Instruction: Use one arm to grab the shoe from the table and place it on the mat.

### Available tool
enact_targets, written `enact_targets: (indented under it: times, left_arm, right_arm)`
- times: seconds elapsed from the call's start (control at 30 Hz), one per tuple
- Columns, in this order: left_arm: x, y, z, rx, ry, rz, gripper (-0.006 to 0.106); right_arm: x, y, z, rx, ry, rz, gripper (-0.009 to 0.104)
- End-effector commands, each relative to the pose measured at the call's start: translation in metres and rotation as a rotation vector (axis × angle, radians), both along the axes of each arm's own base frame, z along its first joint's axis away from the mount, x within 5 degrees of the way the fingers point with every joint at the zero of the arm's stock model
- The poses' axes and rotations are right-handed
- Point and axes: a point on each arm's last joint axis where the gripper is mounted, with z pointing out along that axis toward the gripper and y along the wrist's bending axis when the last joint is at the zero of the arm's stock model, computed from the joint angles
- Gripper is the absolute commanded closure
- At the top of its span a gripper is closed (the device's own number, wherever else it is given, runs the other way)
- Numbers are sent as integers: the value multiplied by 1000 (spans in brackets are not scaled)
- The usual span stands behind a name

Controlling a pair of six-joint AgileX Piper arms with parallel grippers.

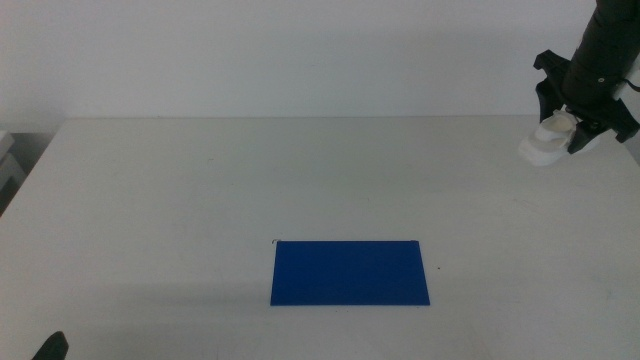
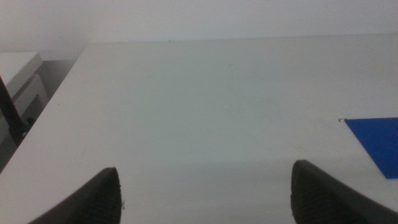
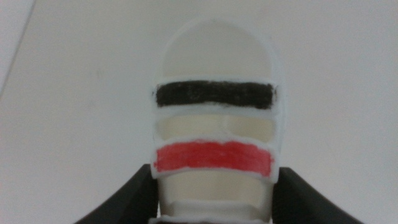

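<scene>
The shoe [image 1: 545, 145] is a small white sandal with a black strap and a red strap. It is at the table's [image 1: 200, 190] far right, well behind and to the right of the blue mat [image 1: 350, 272]. My right gripper [image 1: 572, 128] reaches down onto it from the right arm [image 1: 605, 50]. In the right wrist view the two dark jaws press against both sides of the shoe's [image 3: 214, 93] heel end, so the right gripper [image 3: 216, 179] is shut on it. My left gripper [image 2: 205, 193] is open and empty, low at the near left corner [image 1: 50, 348].
The mat's corner shows in the left wrist view [image 2: 376, 143]. A pale box-like thing [image 2: 18, 81] stands beyond the table's left edge. The wall rises behind the table's far edge.
</scene>
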Motion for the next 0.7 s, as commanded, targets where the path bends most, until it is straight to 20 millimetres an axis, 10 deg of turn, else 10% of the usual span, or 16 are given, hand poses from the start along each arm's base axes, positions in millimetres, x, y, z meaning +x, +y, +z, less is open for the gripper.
enact_targets:
  times: [0.0,0.67]
  left_arm:
    - [1,0,6,-16,-86,4,7]
    - [1,0,6,-17,-86,4,7]
  right_arm:
    - [-33,7,44,-11,-29,-22,99]
    - [-141,201,42,37,-2,152,99]
